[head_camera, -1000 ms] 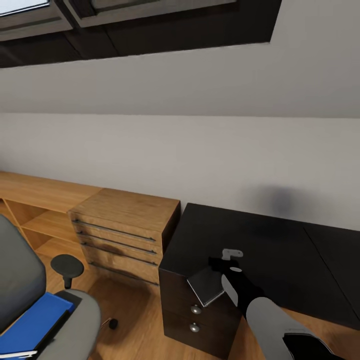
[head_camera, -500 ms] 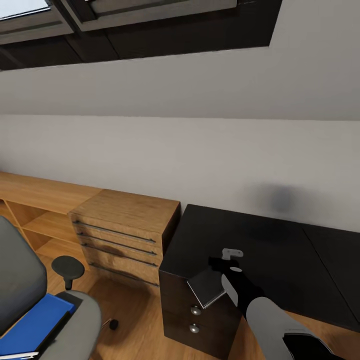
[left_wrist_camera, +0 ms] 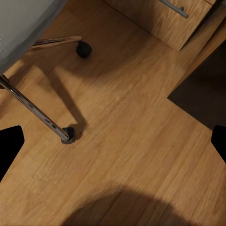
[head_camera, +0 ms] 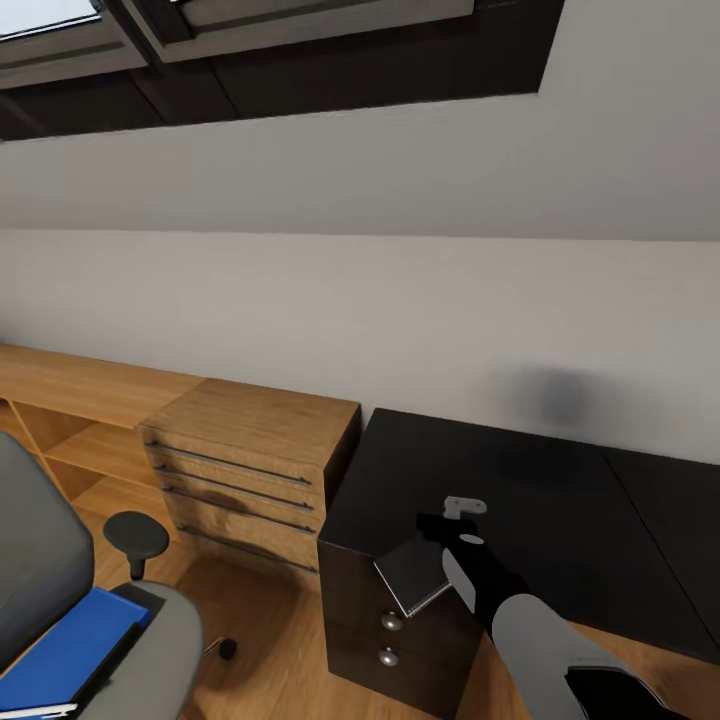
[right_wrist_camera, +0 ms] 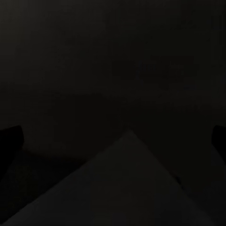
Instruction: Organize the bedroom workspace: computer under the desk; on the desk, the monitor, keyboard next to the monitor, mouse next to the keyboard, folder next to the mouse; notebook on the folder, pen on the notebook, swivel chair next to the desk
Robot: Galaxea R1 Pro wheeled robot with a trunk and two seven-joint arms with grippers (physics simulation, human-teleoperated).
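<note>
Grey notebook (head_camera: 413,571) gripped in right hand (head_camera: 440,560), over desk (head_camera: 520,500) corner, left hand (left_wrist_camera: 113,141) wide.

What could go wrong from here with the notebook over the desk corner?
1. The notebook sits in the right pincer above the desk corner by the drawer unit; released here, it may overhang and slip to the floor.
2. The folder lies on the swivel chair, so a notebook set down now needs lifting again for stacking.

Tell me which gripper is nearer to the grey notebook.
Right. The right gripper is at the notebook over the desk corner and seems to hold it. The left gripper hangs over the wooden floor by the swivel chair.
</note>
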